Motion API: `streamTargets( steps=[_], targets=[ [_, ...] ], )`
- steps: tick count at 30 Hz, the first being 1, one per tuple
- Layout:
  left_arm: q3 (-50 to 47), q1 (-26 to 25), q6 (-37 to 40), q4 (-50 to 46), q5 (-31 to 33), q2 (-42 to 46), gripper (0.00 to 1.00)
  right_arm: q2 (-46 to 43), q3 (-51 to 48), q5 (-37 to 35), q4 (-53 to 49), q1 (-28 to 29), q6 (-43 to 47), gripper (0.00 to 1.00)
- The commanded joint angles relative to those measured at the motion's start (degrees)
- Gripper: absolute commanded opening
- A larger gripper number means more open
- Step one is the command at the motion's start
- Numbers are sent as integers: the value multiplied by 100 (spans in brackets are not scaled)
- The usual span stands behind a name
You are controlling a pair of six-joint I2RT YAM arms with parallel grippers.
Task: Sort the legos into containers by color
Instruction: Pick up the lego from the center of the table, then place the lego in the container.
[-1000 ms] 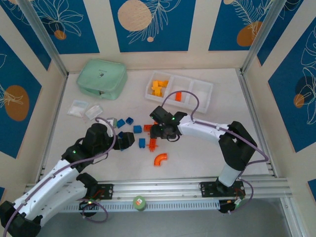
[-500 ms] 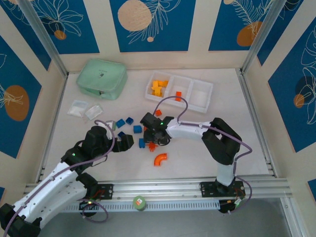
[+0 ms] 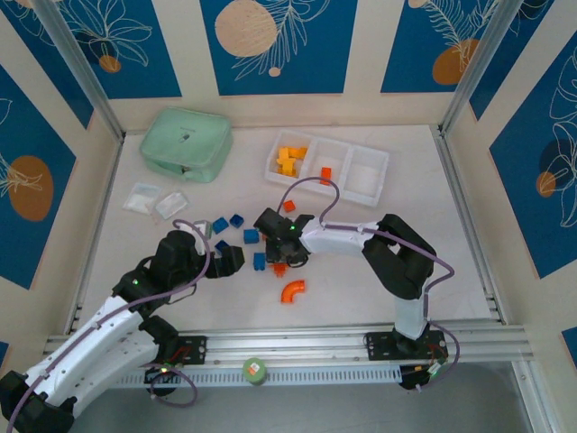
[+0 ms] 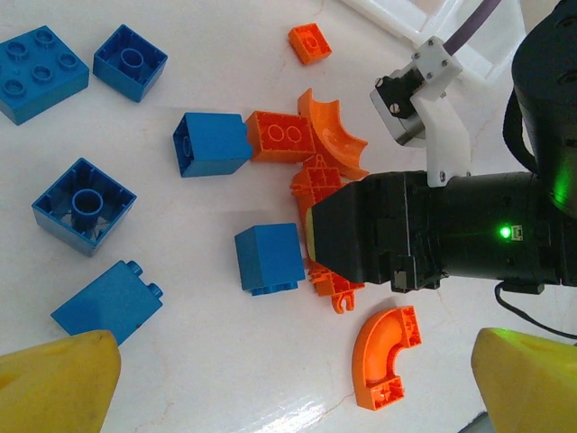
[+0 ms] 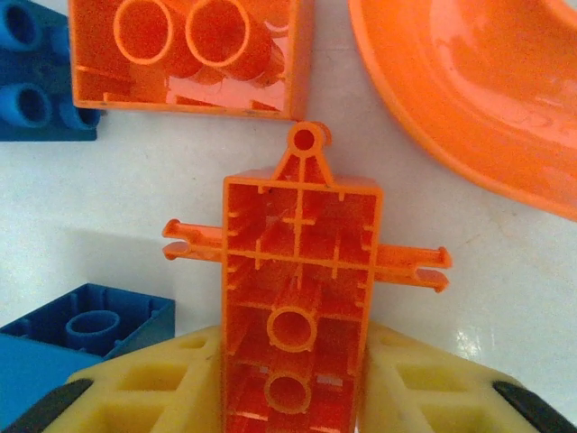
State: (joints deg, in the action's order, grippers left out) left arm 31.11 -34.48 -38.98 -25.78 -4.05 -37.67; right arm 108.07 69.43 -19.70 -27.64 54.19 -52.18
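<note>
My right gripper (image 5: 293, 365) is shut on a long red-orange lego (image 5: 302, 271) with side clips, lying upside down on the table; its yellow fingers (image 5: 153, 383) press both long sides. In the top view this gripper (image 3: 281, 257) sits low over the red-orange cluster. My left gripper (image 4: 293, 388) is open over bare table, its yellow fingertips (image 4: 63, 379) wide apart, with a red-orange arch (image 4: 388, 352) between them and farther on. Blue legos (image 3: 237, 220) lie scattered left of the cluster. The white tray (image 3: 374, 155) holds yellow-orange legos (image 3: 290, 158) in its left container and one red-orange lego (image 3: 325, 174) in the middle one.
A mint green box (image 3: 186, 142) stands at the back left, with two clear bags (image 3: 142, 198) in front of it. A red-orange upturned brick (image 5: 194, 54) and a curved piece (image 5: 478, 90) lie just beyond the held lego. A blue brick (image 4: 268, 259) lies near its left side.
My right gripper has moved left and down onto the red-orange cluster and closed on the long lego. The left arm has barely shifted.
</note>
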Motion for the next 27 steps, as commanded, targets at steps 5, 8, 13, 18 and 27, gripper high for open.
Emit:
streamTargets(
  steps=[5,8,13,18,27],
  targets=[
    [-8,73,-95,254,-156,-71,99,-490,-168,-284,-103,51,218,30],
    [63,73,-67,374,-205,-196,99,-878,-232,-353,-157,-36,400,29],
    [186,75,-23,732,-341,-596,99,-1373,-172,-363,-311,-555,894,29],
    [330,73,-4,1122,-379,-1085,99,-1404,156,-75,-229,-1464,1507,29],
    [730,86,80,1677,-324,-1987,99,-137,1679,142,-224,-2775,2157,29]
  ],
)
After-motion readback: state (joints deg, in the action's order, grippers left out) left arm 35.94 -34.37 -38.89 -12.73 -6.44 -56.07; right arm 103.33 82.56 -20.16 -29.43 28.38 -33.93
